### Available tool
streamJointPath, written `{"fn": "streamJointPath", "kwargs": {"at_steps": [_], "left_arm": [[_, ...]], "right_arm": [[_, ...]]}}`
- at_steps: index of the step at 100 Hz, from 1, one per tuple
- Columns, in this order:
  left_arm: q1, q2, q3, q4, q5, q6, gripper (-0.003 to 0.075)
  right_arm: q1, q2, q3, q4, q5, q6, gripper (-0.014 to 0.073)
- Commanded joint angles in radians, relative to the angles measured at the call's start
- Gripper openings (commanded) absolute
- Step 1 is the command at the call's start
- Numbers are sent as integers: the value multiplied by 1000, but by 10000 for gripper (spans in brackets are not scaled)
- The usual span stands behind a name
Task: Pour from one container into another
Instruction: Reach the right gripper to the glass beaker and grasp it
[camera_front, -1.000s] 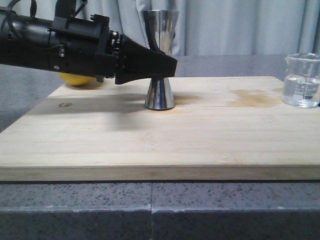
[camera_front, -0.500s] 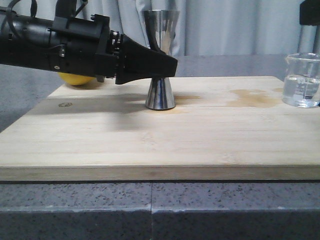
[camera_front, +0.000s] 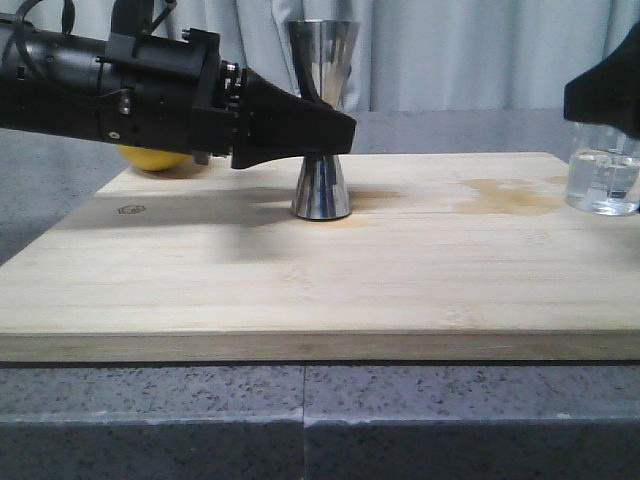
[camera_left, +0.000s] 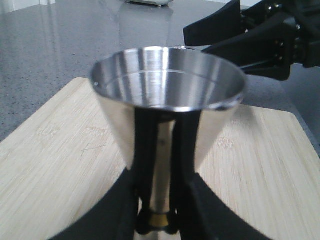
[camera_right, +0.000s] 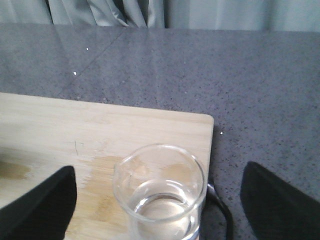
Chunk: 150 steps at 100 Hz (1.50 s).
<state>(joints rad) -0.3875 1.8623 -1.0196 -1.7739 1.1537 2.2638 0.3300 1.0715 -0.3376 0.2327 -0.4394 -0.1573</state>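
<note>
The left pincer (camera_front: 335, 130) is clamped on the narrow waist of the steel jigger (camera_front: 321, 120), which stands upright on the board (camera_front: 320, 290). The right pincer (camera_right: 160, 200) is spread wide, with the glass beaker (camera_right: 160, 192) of clear liquid between its fingers, untouched. The grasp is in hand; next it likely needs to close on the beaker, then lift.

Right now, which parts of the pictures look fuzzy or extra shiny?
Left wrist view: the jigger cup is bright with glare and soft, and the left gripper at its waist is blurry. Front view: the jigger gleams and a shadow lies on the board. Right wrist view: the beaker looks slightly soft.
</note>
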Motion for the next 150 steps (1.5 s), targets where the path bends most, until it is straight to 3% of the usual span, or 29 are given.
{"fn": "streamJointPath", "kwargs": {"at_steps": [1,76,112,133,150], "left_arm": [[-8,-40,-28,-78,106,-1,102],[-8,-40,-28,-78,106,-1,102],[-8,-40,-28,-78,106,-1,102],[-8,-40,-28,-78,106,-1,102],[-8,-40,-28,-78,106,-1,102]], "right_arm": [[-3,33,-23,-17,-123,2,605],[-3,225,-23,-44,-283,39,601],[-3,225,-23,-50,-286,39,414],[-3,225,-23,-65,-277,39,335],[-3,225,-23,-72,-243,39,321]]}}
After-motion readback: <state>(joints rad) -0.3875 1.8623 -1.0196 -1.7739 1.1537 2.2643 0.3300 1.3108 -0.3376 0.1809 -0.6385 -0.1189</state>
